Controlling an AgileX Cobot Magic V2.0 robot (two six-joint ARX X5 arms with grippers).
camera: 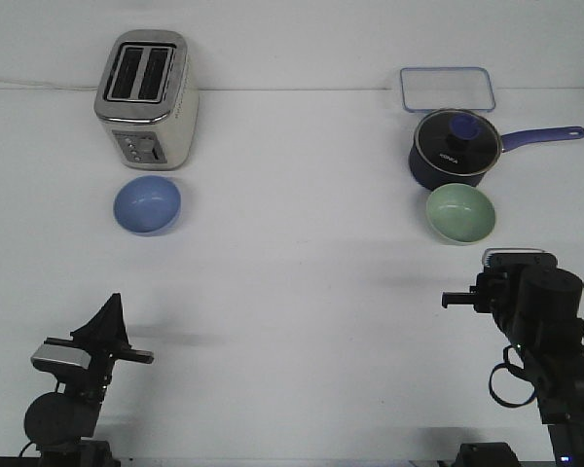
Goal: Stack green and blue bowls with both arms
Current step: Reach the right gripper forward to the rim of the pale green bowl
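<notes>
The periwinkle blue bowl (147, 204) sits upright on the white table at the left, just in front of the toaster. The pale sage green bowl (460, 213) sits upright at the right, in front of the saucepan. The two bowls are far apart. My left gripper (111, 309) is raised at the near left, well short of the blue bowl, with its fingers seen edge-on. My right gripper (459, 300) is at the near right, a short way in front of the green bowl. Neither gripper holds anything that I can see.
A silver toaster (145, 97) stands at the back left. A dark navy saucepan (453, 148) with a glass lid and a handle pointing right stands behind the green bowl. A clear container with a blue rim (447, 88) lies at the back right.
</notes>
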